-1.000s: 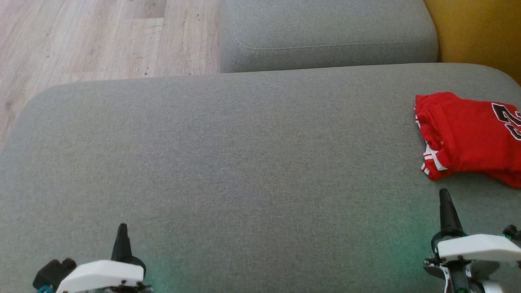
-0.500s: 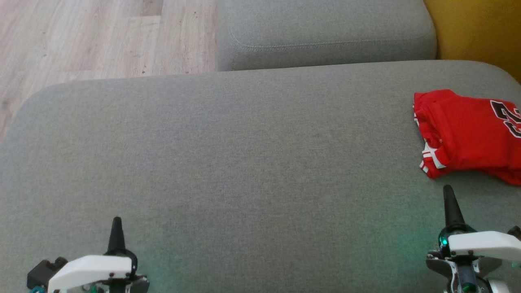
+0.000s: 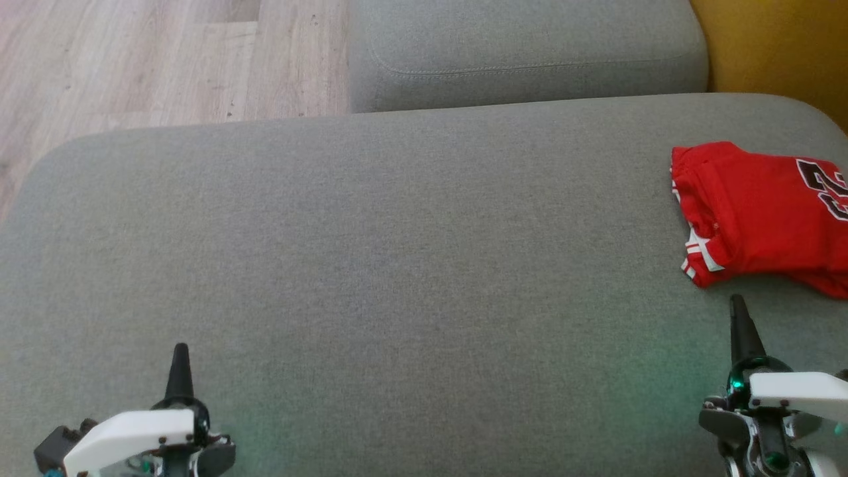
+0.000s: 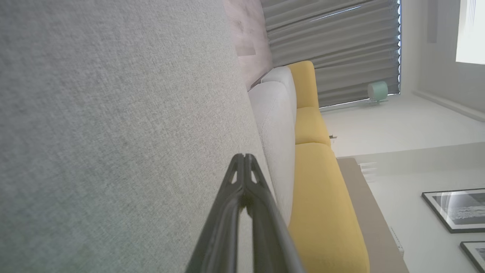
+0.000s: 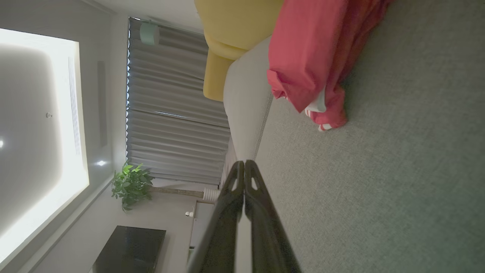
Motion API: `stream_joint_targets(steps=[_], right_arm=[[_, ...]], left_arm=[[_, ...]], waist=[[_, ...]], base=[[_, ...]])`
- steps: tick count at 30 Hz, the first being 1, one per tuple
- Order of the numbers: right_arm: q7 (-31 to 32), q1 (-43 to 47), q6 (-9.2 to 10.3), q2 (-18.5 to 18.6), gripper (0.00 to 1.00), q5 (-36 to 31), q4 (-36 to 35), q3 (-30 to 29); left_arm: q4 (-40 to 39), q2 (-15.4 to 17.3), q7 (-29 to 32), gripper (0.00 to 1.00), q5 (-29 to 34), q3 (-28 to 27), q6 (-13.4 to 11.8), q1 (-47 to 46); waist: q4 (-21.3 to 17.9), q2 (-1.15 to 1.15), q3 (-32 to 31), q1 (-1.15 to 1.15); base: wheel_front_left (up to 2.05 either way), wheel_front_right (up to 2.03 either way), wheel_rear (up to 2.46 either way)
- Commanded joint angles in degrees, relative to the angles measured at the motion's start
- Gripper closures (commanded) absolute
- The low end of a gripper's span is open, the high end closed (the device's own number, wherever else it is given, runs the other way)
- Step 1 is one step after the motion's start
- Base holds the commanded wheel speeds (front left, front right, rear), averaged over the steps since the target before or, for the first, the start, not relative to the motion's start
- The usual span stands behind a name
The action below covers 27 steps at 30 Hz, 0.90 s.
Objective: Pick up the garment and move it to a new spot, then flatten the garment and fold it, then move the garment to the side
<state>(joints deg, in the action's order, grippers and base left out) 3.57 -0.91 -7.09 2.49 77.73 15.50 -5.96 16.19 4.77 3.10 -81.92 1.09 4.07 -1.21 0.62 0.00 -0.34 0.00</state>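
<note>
Garment (image 3: pixel 762 218), apparently folded, lies near clenched, empty right gripper (image 3: pixel 737 303); left gripper (image 3: pixel 179 349) clenched too.

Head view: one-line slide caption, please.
Red garment lies at the grey cushion's right side; left end effector and right end effector hover shut, apart from it.

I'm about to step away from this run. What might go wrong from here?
The red garment runs past the head view's right edge, so how near it lies to the grey cushion's edge cannot be checked. The shut right gripper points close to its hem; a forward move might snag the fold.
</note>
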Motion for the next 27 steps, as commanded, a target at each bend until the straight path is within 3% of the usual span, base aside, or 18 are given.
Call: stream_joint_targets(steps=[1, 21, 27], right_arm=[[0.6, -3.5, -0.34, 0.6, 1.00, 1.7, -1.8, 0.7], [2.7, -5.2, -0.40, 0.6, 1.00, 14.5, -1.5, -0.3], [2.7, -5.2, -0.40, 0.6, 1.00, 14.6, -1.5, -0.3]], left_arm=[[-2.0, 0.1, 0.5, 1.00, -1.3, -2.6, 0.5, -3.3], [-2.1, -1.7, 3.2, 1.00, -10.3, -7.4, 3.4, -5.0], [-2.1, -1.7, 3.2, 1.00, -10.4, -7.4, 3.4, -5.0]], waist=[[0.0, 0.00, 0.0, 0.00], [-0.6, 0.00, 0.5, 0.00], [-0.6, 0.00, 0.5, 0.00]], base=[[0.00, 0.00, 0.00], [0.00, 0.00, 0.00], [0.00, 0.00, 0.00]])
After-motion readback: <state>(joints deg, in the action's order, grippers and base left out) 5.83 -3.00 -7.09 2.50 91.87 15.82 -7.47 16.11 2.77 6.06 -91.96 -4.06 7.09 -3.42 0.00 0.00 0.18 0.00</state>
